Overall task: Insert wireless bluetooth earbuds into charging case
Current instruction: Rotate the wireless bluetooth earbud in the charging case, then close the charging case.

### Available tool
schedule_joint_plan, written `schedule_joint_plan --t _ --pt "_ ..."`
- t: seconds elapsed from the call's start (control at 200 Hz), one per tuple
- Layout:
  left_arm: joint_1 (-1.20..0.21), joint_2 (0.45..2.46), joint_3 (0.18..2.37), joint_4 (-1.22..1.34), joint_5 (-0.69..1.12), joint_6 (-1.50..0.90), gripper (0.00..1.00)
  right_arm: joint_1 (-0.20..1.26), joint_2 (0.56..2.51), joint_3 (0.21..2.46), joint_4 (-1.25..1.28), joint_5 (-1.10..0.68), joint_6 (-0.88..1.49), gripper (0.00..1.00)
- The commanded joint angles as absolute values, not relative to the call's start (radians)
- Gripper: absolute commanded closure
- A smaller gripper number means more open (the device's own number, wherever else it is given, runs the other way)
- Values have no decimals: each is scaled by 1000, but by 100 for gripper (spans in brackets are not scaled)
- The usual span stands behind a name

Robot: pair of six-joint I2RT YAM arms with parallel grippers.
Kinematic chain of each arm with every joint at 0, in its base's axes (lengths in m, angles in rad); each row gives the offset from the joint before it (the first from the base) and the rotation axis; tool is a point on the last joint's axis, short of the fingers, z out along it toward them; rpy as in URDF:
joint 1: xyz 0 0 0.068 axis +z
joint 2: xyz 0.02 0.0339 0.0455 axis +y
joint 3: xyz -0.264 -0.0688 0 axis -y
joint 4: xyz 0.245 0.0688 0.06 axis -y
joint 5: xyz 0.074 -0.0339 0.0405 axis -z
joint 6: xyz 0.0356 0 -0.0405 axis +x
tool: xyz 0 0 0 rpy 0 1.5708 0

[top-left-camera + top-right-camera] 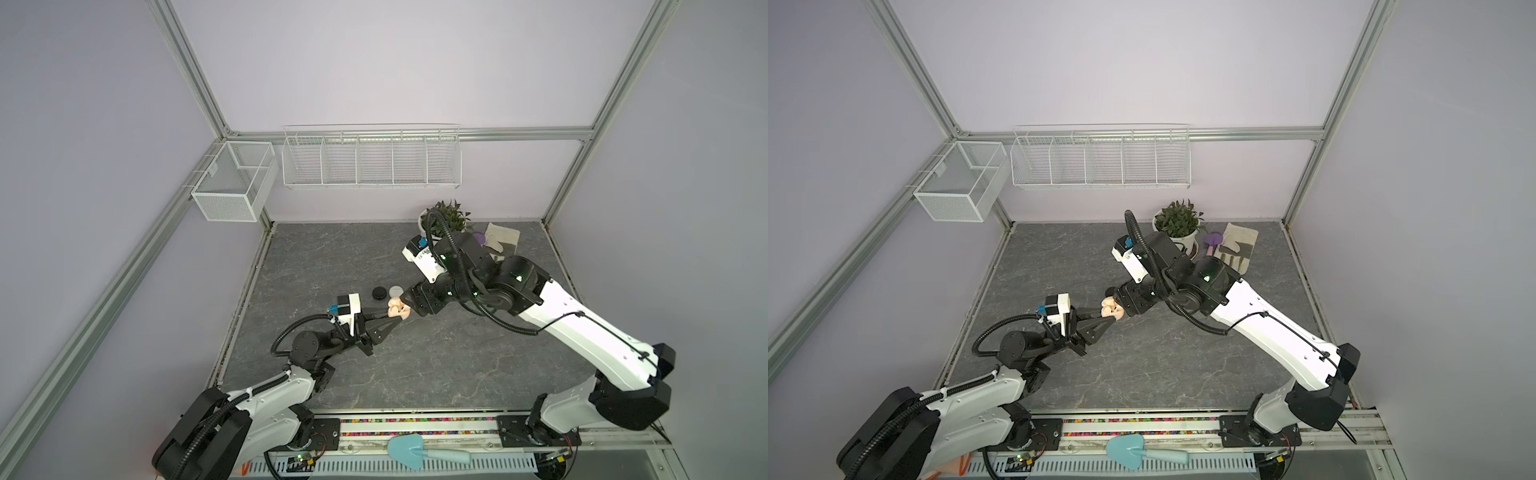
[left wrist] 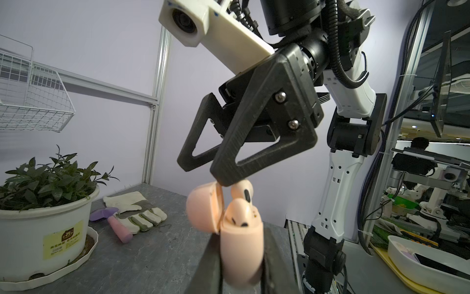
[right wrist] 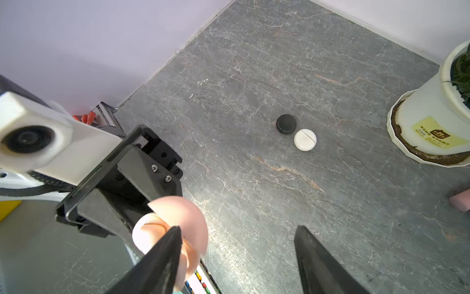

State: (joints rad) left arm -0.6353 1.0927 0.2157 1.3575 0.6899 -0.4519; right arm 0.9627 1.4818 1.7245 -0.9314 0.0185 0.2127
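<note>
My left gripper [image 2: 240,269] is shut on the body of a pale pink charging case [image 2: 241,249] and holds it above the table in both top views [image 1: 397,311] [image 1: 1111,309]. The round lid [image 2: 203,208] is hinged open to one side. Two pale pink earbuds stand in the case. One [image 2: 239,212] sits low in it; the other [image 2: 243,189] sticks up higher. My right gripper [image 3: 237,229] is open, with one fingertip [image 2: 223,178] right at the lid's edge and the taller earbud. Nothing lies between its fingers.
A black puck [image 3: 286,124] and a white puck [image 3: 305,139] lie side by side on the grey table behind the case. A potted plant [image 1: 1177,226], a work glove [image 1: 1237,245] and a purple trowel [image 1: 1213,240] sit at the back right. A blue trowel [image 1: 409,451] lies on the front rail.
</note>
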Motion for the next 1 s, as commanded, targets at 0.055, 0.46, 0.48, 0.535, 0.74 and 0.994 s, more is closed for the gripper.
schedule_joint_plan --t 0.055,0.46,0.48,0.535,0.74,0.994 --pt "-638 1084 232 1415 701 -454 100 969 1441 1760 -987 43 237 26" --pt "-640 1092 250 1416 717 -454 100 892 1269 1520 -775 -353 269 25" --pt "-640 1095 251 1416 721 -456 100 870 1270 1503 -748 -408 270 24" --pt "-640 1097 257 1416 733 -465 100 815 1281 1470 -669 -537 284 21" --pt "-642 1095 256 1415 747 -469 100 782 1369 1453 -585 -709 292 15" --pt "-642 1105 249 1416 738 -472 100 783 1378 1440 -535 -810 317 26"
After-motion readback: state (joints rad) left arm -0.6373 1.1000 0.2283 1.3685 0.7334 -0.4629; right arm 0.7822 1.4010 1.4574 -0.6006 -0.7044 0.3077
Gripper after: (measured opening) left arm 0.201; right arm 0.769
